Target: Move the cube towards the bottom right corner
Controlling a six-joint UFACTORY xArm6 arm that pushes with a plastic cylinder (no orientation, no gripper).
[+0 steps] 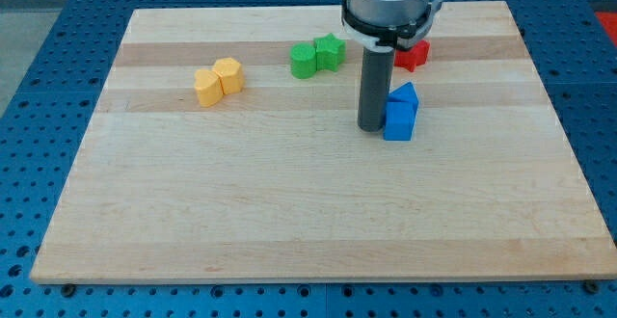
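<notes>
A blue cube (398,121) sits on the wooden board (318,212), right of centre. A second blue block (405,94) with a pointed top touches it from the view's top. My tip (371,127) rests on the board right against the cube's left side. The dark rod rises from there to the arm's grey wrist at the view's top.
Two green blocks (316,56) sit together to the upper left of the rod. Two yellow blocks (218,80) sit together farther left. A red block (413,54) lies partly hidden behind the arm at the view's top. The board lies on a blue perforated table.
</notes>
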